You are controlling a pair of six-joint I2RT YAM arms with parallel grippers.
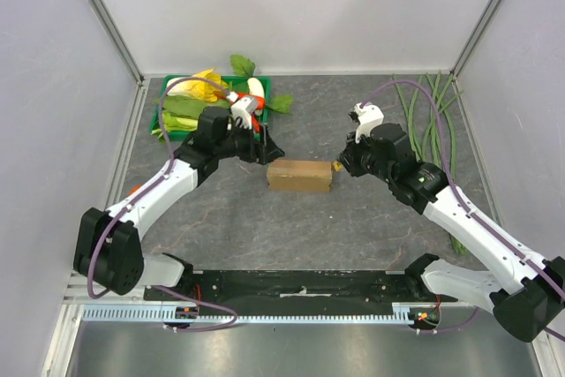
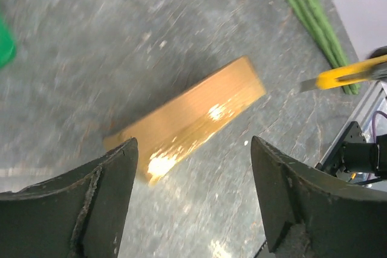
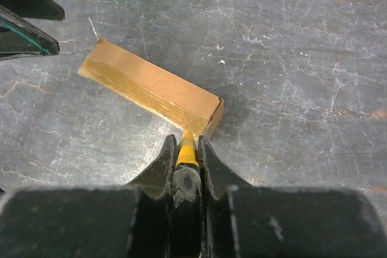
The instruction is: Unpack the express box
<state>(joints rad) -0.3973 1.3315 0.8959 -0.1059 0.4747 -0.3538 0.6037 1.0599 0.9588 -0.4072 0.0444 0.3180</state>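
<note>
Right now the express box (image 1: 300, 175) lies flat and closed mid-bench (image 1: 265, 236), long axis running left-right between the two arms. Right fingers (image 3: 158, 170) are clamped tight on a yellow utility knife (image 3: 186, 149), with the blade pointing forward at the box's right short end. In the right wrist view the tip sits at or just touching the near corner of that end; can't tell if it is cutting in. From the blade the box stretches away up and to the left, so the knife points at a steep slant to the long axis.

Left fingers (image 2: 103, 197) are spread wide with nothing gripped, hovering just off the box's left end. The box shows blurred and tilted across the gap in the left wrist view.

Right arm is nearer with the tool; left is close enough to pin the far end. Judgement: the next move hinges on the blade meeting the box end squarely while the left steadies it. Green tray (image 1: 161, 119) sits back left, apart from the box.
</note>
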